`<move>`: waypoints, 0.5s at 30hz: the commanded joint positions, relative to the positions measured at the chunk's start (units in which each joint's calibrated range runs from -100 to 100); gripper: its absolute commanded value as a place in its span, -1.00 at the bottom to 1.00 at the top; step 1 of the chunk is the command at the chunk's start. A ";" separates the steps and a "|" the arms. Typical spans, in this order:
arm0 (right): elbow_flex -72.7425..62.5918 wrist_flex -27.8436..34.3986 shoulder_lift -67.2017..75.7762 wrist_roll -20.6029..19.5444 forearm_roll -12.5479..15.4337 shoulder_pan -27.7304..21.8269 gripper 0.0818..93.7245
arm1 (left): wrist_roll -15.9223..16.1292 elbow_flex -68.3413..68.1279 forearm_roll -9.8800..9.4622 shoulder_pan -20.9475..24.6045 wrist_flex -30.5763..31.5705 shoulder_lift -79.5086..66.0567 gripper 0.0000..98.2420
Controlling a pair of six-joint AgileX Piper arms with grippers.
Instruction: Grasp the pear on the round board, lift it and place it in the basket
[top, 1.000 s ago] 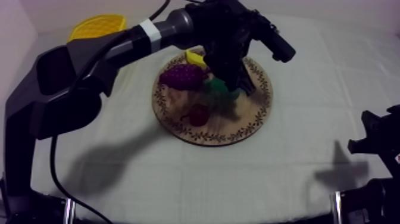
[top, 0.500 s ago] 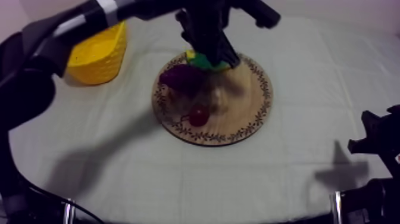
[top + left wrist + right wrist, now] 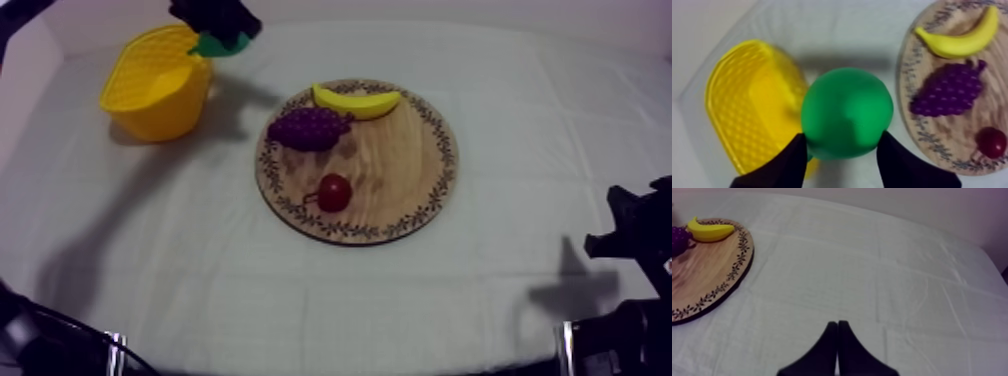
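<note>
My left gripper point(image 3: 222, 28) is shut on the green pear point(image 3: 221, 43), which it holds in the air by the far right rim of the yellow basket point(image 3: 150, 88). In the left wrist view the pear point(image 3: 847, 112) sits between the two black fingers point(image 3: 790, 161), just beside the basket point(image 3: 742, 105) and partly over its edge. The round wooden board point(image 3: 400, 170) in the middle carries a banana point(image 3: 357, 101), a bunch of grapes point(image 3: 308, 128) and a small red fruit point(image 3: 334, 192). My right gripper point(image 3: 837, 325) rests shut over bare cloth, right of the board point(image 3: 702, 273).
The basket stands at the far left of the table. My right arm point(image 3: 630, 240) is low at the right edge. Bare cloth lies in front of the board and to its right.
My left arm lifted the pear off the board and carried it left and back to the basket's rim. The right arm stayed still.
</note>
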State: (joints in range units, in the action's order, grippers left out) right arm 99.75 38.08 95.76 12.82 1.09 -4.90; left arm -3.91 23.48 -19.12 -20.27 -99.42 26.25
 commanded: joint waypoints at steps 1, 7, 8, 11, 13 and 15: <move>0.03 -0.01 -0.01 0.00 0.01 0.00 -0.99 | 0.40 -0.25 -0.28 3.09 0.64 -0.14 -0.02; 0.03 -0.01 -0.01 0.00 0.01 0.00 -0.99 | 0.78 -1.82 -0.63 7.42 3.08 0.86 -0.01; 0.03 -0.01 -0.01 0.00 0.01 0.00 -0.99 | 0.79 -1.99 -0.63 8.07 3.53 1.38 -0.01; 0.03 -0.01 -0.01 0.00 0.01 0.00 -0.99 | 0.89 -1.94 -0.50 9.92 5.02 3.33 -0.01; 0.03 -0.01 -0.01 0.00 0.01 0.00 -0.99 | 1.00 -1.32 -0.27 11.05 5.87 4.92 -0.01; 0.03 -0.01 -0.01 0.00 0.01 0.00 -0.99 | 1.13 -0.74 0.04 12.06 6.72 6.51 -0.01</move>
State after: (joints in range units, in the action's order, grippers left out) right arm 99.75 38.08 95.76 12.82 1.09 -4.90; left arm -2.80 22.49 -19.21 -8.95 -92.89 31.91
